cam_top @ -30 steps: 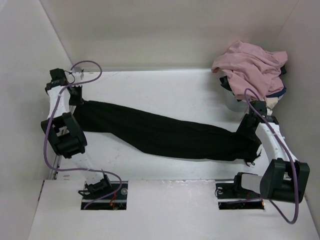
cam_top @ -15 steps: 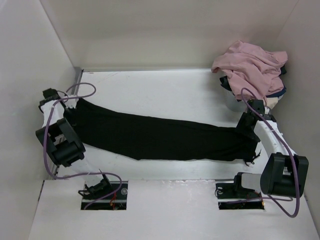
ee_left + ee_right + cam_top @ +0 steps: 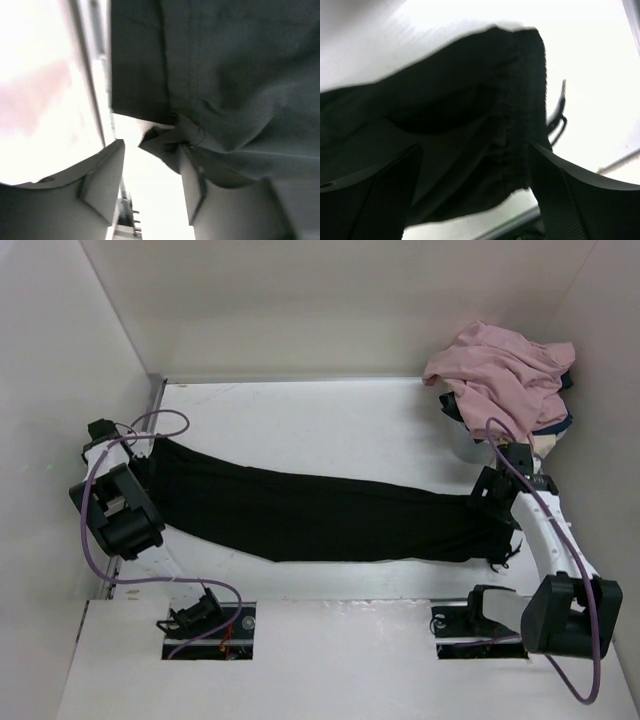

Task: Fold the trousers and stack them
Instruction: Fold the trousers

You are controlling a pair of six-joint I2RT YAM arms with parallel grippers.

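Nearest us, we're seeing the right claw (image 3: 475,147) sitting wide apart at the waistband end of the black trousers (image 3: 320,515). The cloth is lying between its fingers, not clamped. On the left side, the left claw (image 3: 150,150) is standing partly spread, with a hem corner poking into the gap and brushing one finger (image 3: 192,185). The trousers are lying stretched out flat across the desk (image 3: 330,420), running from the left edge to the right. Way back in the far right corner, a dusty-pink garment (image 3: 500,370) is sitting in a heap.

Left pincer (image 3: 151,156) newly apart; trousers (image 3: 320,512) flatter, straighter than before.
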